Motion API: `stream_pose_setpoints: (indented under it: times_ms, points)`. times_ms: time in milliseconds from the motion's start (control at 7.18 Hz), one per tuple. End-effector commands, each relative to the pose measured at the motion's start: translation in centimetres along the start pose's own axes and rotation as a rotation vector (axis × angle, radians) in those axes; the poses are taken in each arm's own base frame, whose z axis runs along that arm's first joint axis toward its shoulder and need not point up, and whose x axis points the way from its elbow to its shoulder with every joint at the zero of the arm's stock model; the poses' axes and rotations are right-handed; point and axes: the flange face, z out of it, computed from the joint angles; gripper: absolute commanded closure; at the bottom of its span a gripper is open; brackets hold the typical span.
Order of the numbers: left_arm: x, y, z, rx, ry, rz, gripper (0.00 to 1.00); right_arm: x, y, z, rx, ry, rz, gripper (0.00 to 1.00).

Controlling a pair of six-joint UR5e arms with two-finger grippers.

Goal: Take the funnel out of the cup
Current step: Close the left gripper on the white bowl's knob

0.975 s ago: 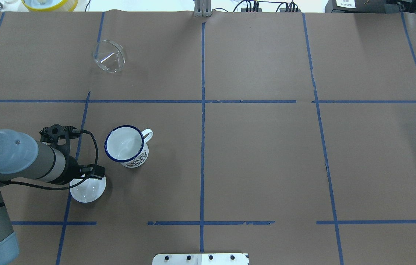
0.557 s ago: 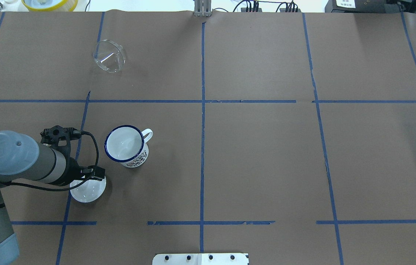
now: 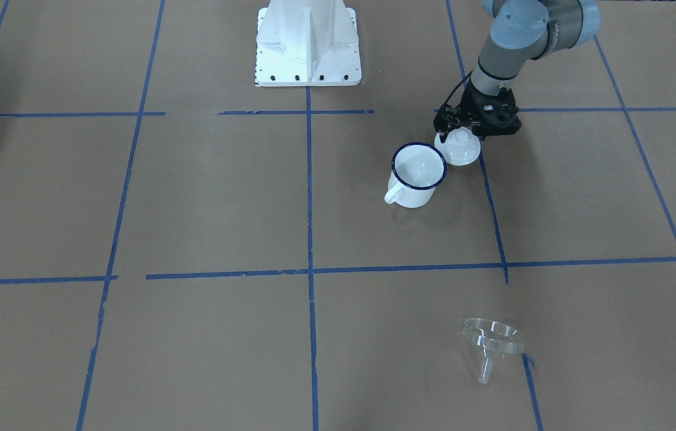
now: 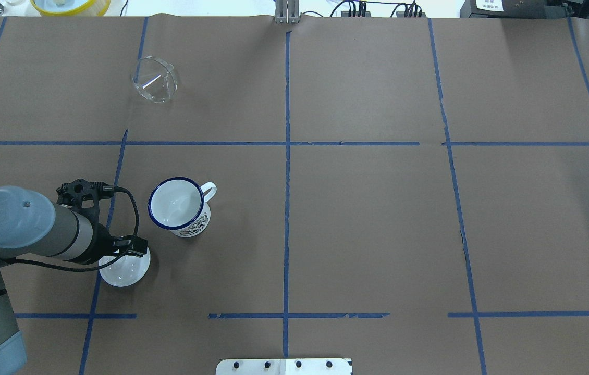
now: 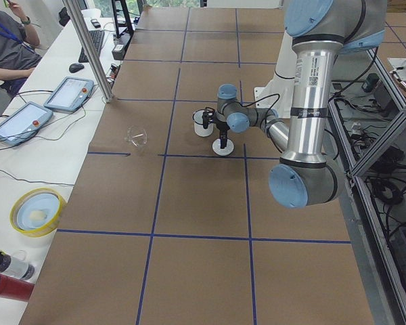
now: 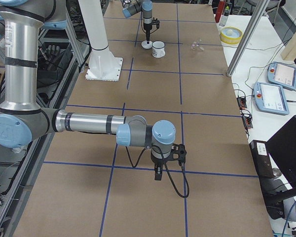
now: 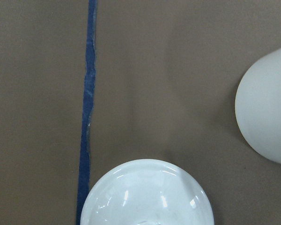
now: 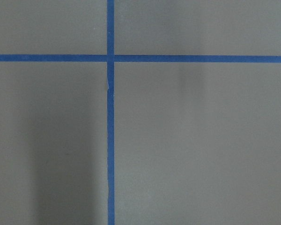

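— Funnel (image 4: pixel 155 79) out of the cup (image 4: pixel 175 204)?

— Out. Lies tipped on its side on the brown-papered table (image 4: pixel 378 219), in the far square on the robot's left, well apart from the cup, with a blue tape line (image 4: pixel 206 143) between the two. Clear plastic, wide rim toward the robot, spout toward the operators' edge.

— And the cup?

— Stands upright with nothing in it, dark blue rim up, handle turned toward the table's middle and a little away from the robot.

— Left gripper (image 3: pixel 461 130)?

— Hangs straight down over a round white lid (image 4: pixel 127 273) just beside the cup, nearer the robot and further to its left. Tips down at the lid's knob. Jaws wide open; cannot tell whether touching the knob. From the wrist: only the lid's glossy top, the cup's wall and a strip of tape.

— Right gripper (image 6: pixel 158 174)?

— Caught only from the table's right end. Hangs well above the paper close to a tape crossing, far from cup, lid and funnel. Cannot tell whether spread or closed, but holding nothing.
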Motion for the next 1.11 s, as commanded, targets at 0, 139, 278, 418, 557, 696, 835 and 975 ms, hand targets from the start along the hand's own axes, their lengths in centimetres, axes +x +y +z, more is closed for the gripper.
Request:
stream_pose_setpoints:
  times_ms: [0,139,278,418,557,696,835,975]
  points:
    - [0.01,0.01,-0.02,0.0,0.0,0.0,0.14,-0.02,0.0,-0.03,0.001,0.0,0.0,0.0]
    - [-0.07,0.02,0.0,0.0,-0.001,0.001,0.36,-0.02,0.0,-0.03,0.001,0.0,0.0,0.0]
    - [-0.05,0.1,0.05,-0.003,-0.002,0.002,0.52,-0.02,0.0,-0.03,0.001,0.0,0.0,0.0]
    - [0.05,0.26,0.01,-0.006,-0.002,0.004,0.61,0.03,0.01,0.03,-0.001,0.0,0.001,0.0]
    - [-0.05,0.29,0.07,-0.008,-0.006,0.003,0.67,-0.02,0.0,-0.03,0.001,0.0,0.0,0.0]
    - [-0.05,0.3,0.03,-0.009,-0.007,0.002,0.67,-0.02,0.0,-0.03,0.001,0.0,0.0,0.0]
    - [-0.01,0.31,-0.04,-0.008,-0.006,0.003,0.7,-0.02,0.0,-0.03,0.001,0.0,0.0,0.0]
    - [0.08,0.36,-0.24,-0.009,-0.002,0.004,0.86,-0.02,0.0,-0.03,0.001,0.0,0.0,0.0]
